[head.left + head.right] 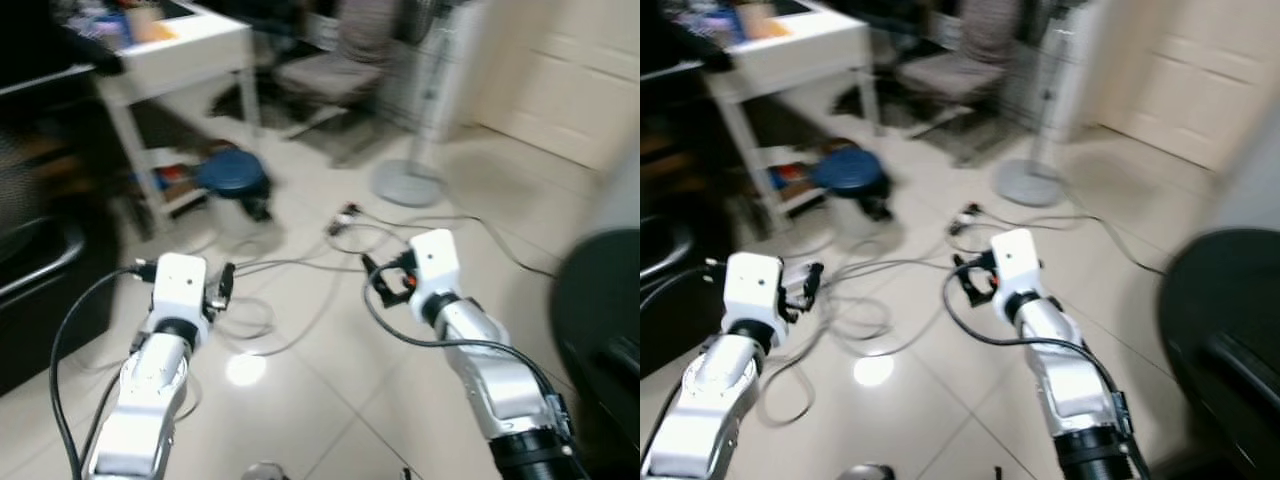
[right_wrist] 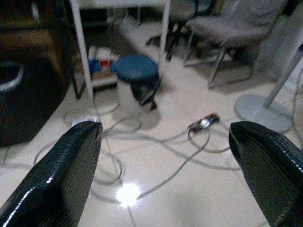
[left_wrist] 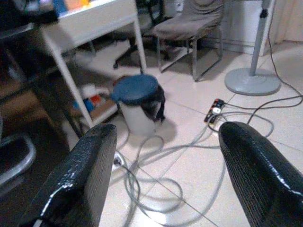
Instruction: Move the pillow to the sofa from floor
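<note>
Two spread end effectors (image 3: 165, 132) (image 2: 165, 126), one bin (image 3: 137, 97)

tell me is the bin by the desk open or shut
Shut: the blue lid sits flat on the white bin, which stands upright on the floor.

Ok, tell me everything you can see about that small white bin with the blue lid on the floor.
The small white bin with the round dark blue lid stands upright on the pale tiled floor, just beside the leg of the white table. Its body looks like white plastic, the lid closed on top. Something black hangs down its side below the lid. Grey cables loop across the tiles in front of it.
</note>
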